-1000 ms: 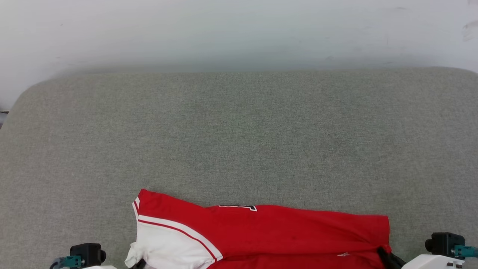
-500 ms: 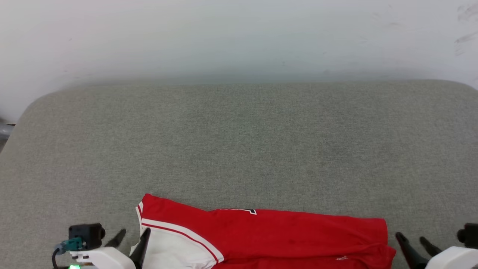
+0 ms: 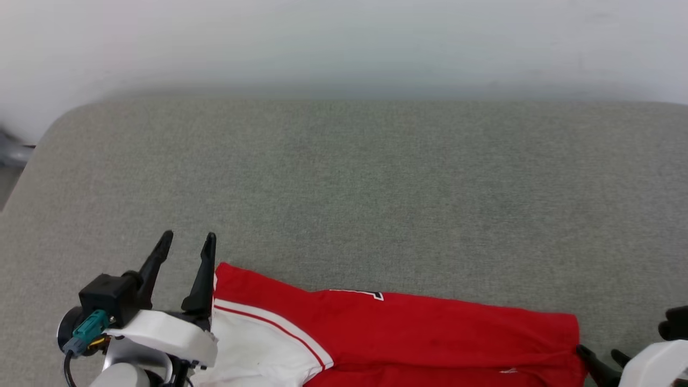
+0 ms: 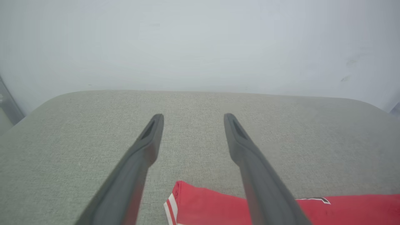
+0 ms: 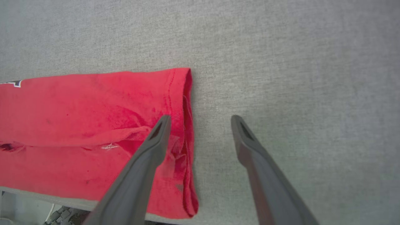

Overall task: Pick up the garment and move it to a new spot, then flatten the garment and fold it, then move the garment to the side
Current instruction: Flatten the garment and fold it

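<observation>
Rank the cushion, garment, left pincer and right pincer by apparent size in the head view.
1. Cushion
2. Garment
3. Left pincer
4. Right pincer, though the frame edge cuts it off, so its place is unsure.

left hand (image 3: 189, 235): released the garment (image 3: 419, 333) at its left corner, opened wide, lifted to just beside that corner | right hand (image 3: 597, 351): let go of garment's right hem, opened wide, now just off that hem | head camera: moved, framing shifted
</observation>
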`<state>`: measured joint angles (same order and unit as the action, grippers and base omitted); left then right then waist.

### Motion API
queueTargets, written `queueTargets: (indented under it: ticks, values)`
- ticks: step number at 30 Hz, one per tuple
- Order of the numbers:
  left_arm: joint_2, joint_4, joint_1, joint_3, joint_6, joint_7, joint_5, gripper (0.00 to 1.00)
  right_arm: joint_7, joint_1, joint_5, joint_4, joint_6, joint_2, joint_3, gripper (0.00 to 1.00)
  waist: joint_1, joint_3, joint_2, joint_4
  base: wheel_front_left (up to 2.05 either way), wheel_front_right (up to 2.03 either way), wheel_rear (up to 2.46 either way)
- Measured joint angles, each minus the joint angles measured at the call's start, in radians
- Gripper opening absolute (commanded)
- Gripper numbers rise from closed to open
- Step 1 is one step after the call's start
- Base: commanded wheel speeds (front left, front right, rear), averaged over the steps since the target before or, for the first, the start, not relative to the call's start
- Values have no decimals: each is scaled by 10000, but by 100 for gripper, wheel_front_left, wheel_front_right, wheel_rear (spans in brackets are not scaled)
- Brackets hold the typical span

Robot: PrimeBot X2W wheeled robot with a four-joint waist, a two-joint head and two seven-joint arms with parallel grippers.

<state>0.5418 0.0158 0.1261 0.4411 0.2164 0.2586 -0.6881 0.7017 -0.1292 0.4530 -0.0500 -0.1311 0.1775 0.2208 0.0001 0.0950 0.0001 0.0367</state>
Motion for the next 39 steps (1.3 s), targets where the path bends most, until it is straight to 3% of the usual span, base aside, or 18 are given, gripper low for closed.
queueTargets:
  ticks: [11,12,14,20,27,39]
  values:
    - [-1022,-851,-235,-1298,-201,29,1726,100,44,275,291,1262,4,-299,-932,100,0,792,-1,353,0,0,0]
    - [-1070,-840,-246,-1302,-213,29,1802,100,54,306,351,1356,6,-307,-974,75,0,829,-1,363,0,0,0]
    - [-1114,-738,-266,-1298,-318,29,1902,100,75,398,408,1522,12,-286,-1057,0,-1,875,-1,372,0,0,0]
    - [-1371,-382,-505,-1440,-378,29,2213,100,-359,657,640,1843,2,-128,-1442,0,-1,553,0,209,0,0,0]
    - [-1354,-148,-791,-1471,-274,31,2401,100,-305,932,464,1402,-4,42,-1269,0,-1,121,-1,-102,0,0,0]
    - [-1440,-94,-980,-1367,-230,31,2539,100,445,877,199,1218,0,639,1218,0,-2,-267,0,-570,0,0,0]
